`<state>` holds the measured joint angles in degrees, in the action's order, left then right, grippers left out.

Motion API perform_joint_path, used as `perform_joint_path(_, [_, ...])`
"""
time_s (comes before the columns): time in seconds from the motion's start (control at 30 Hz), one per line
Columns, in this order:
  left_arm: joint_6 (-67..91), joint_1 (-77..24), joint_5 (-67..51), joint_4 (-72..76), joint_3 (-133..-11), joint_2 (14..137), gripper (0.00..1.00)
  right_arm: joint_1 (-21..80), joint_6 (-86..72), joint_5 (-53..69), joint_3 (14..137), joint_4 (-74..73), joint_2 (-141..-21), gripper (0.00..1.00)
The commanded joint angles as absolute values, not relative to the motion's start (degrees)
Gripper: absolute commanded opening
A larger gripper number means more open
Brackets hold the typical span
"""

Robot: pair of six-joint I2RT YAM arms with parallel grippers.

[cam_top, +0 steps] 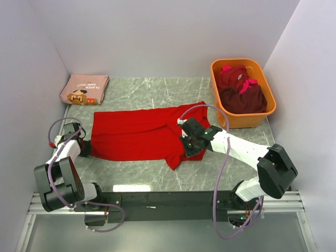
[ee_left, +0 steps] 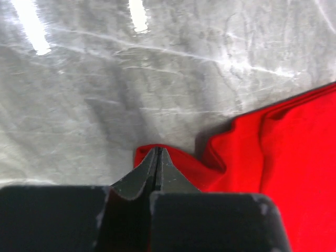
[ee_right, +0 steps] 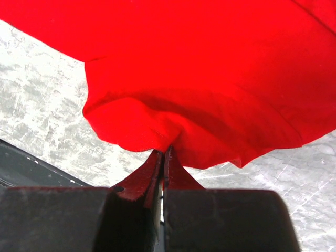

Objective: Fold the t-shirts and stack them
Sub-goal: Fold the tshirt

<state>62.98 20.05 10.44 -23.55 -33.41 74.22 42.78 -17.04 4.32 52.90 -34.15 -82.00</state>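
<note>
My left claw (ee_left: 158, 153) is pinched tight on the left corner of the red t-shirt (cam_top: 134, 134), which lies spread across the worktop (cam_top: 157, 92). My right claw (ee_right: 165, 153) is clamped on a bunched fold at its right end.

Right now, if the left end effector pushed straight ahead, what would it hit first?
The left end effector pinches the red t-shirt; past that cloth, probably the table, though depth is unclear.
</note>
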Motion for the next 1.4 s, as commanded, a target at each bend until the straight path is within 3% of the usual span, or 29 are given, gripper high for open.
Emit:
perform_joint_path(0.0, [62.23, 19.87, 7.91, -25.14, -31.20, 76.73, 0.01, 42.28, -16.61, 3.96, 52.73, -33.14, -81.83, 0.00])
perform_joint_path(0.43, [63.02, 19.34, 10.99, -32.52, -33.40, 57.76, 0.01, 42.28, -17.31, 3.08, 53.96, -33.84, -79.72, 0.00])
perform_joint_path(0.67, [62.31, 19.25, 11.51, -37.51, -35.51, 59.41, 0.01, 42.19, -17.67, 3.07, 53.70, -34.01, -79.63, 0.00])
perform_joint_path(0.7, [62.49, 19.34, 11.95, -37.96, -35.25, 59.85, 0.22, 42.19, -17.75, 3.25, 53.61, -33.84, -79.80, 0.00])
perform_joint_path(0.77, [62.75, 19.25, 12.22, -36.92, -34.63, 60.99, 0.50, 42.19, -17.67, 3.69, 53.26, -33.49, -80.07, 0.00])
perform_joint_path(0.93, [63.81, 19.34, 10.99, -32.96, -32.26, 63.44, 0.57, 42.10, -16.79, 3.08, 53.35, -33.75, -80.24, 0.00])
perform_joint_path(1.23, [63.37, 19.25, 11.07, -31.12, -31.82, 72.24, 0.52, 41.57, -16.96, 3.08, 53.26, -33.75, -81.39, 0.00])
perform_joint_path(1.27, [63.28, 19.34, 11.16, -30.68, -31.82, 72.68, 0.48, 41.66, -16.96, 3.08, 53.44, -33.66, -81.47, 0.00])
perform_joint_path(1.37, [62.93, 19.25, 10.99, -31.55, -32.34, 73.39, 0.12, 41.49, -16.96, 2.99, 53.44, -33.75, -81.39, 0.00])
